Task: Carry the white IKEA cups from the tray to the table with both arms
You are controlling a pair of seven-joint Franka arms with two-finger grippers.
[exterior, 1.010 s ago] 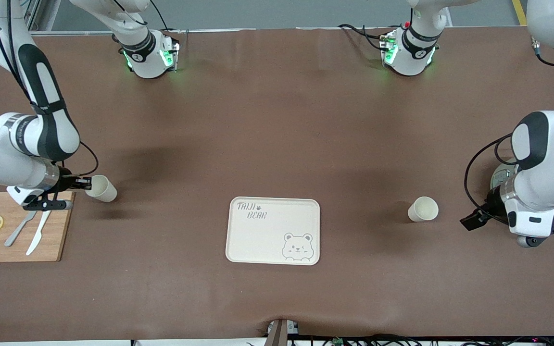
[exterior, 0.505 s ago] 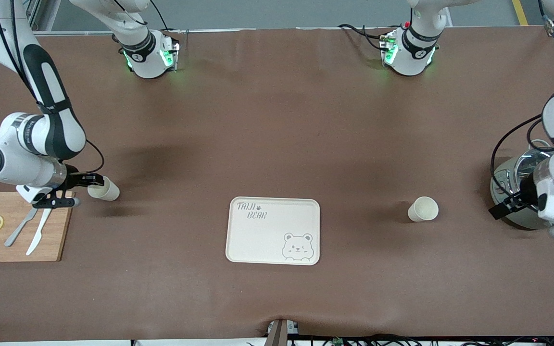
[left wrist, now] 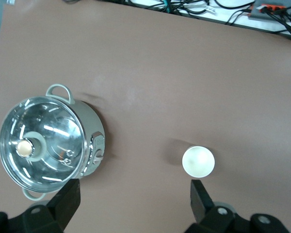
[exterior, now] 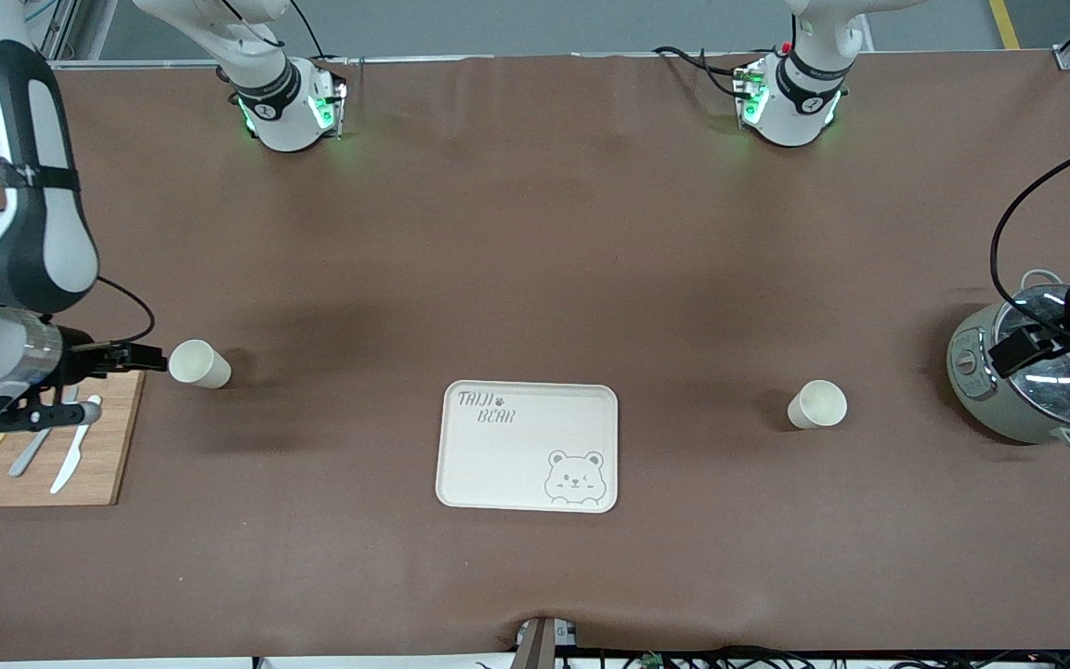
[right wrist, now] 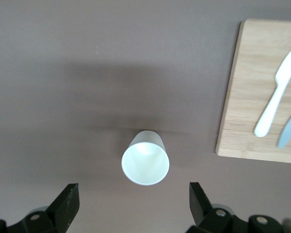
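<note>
Both white cups are off the tray [exterior: 529, 446] and standing upright on the surface [exterior: 535, 232], so I judge the placing step done and only the retreat left; tray sits bare near the middle of the surface's camera-side edge, with only its bear drawing and lettering on it; my right gripper [exterior: 147, 356] is open, holding nothing, high above the cup at the right arm's end [exterior: 199, 363], fingertips well clear of it, not touching; in the right wrist view that cup [right wrist: 145, 164] shows between my spread fingers [right wrist: 68, 204], clear of both, beside the wooden cutting board [exterior: 38, 455] with its cutlery and lemon slices; my left gripper [exterior: 1023, 351] is open and empty too, up over the pot with the glass lid [exterior: 1023, 386] at the left arm's end of the surface; the other cup [exterior: 816, 404] stands well apart from it, between pot and tray; next move, I'd guess: pull the right gripper straight away from its cup, keep clear of the board, then park both arms.
</note>
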